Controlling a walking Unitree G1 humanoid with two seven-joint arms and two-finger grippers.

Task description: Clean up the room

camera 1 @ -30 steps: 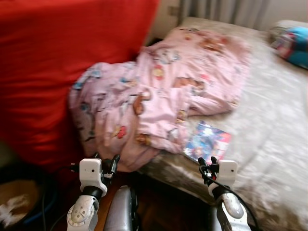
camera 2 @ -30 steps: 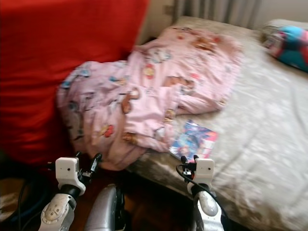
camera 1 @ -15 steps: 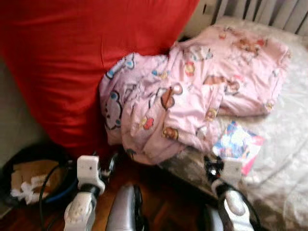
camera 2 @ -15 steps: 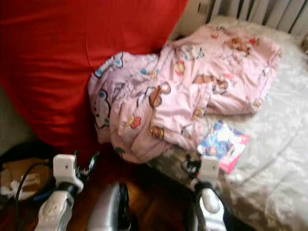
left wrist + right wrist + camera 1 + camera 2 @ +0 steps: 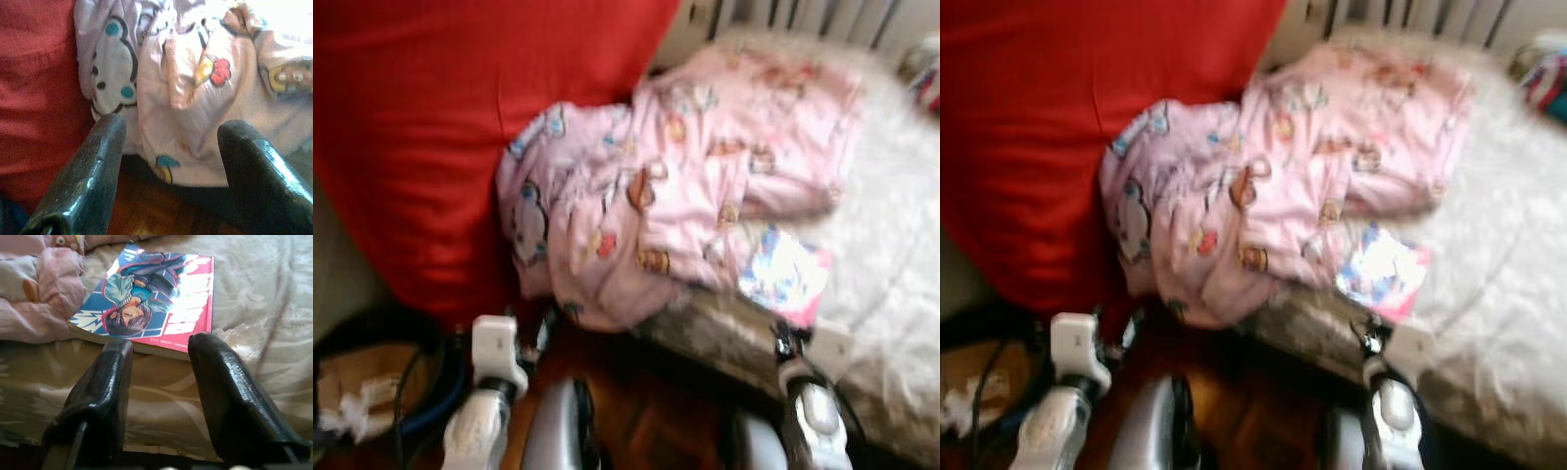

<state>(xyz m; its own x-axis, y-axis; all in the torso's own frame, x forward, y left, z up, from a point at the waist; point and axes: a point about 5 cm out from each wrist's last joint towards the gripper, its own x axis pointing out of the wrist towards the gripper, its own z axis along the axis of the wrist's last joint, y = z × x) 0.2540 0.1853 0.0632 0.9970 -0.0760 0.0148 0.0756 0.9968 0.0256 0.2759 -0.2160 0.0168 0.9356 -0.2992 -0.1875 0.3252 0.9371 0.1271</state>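
We see a large red fabric cushion filling the upper left, and a bed with a pale patterned cover running across the right. A crumpled pink cartoon-print blanket lies in the centre, draped over the bed's edge against the cushion. Dark wooden floor shows at the bottom centre. A thin comic book with a blue and pink illustrated cover lies flat on the bedcover at right centre, just beside the blanket. Our left gripper sits low at lower left, fingers spread, facing the blanket's hanging fold. Our right gripper hovers at lower right, fingers apart, just short of the comic. Its cover lettering is too blurred to read.
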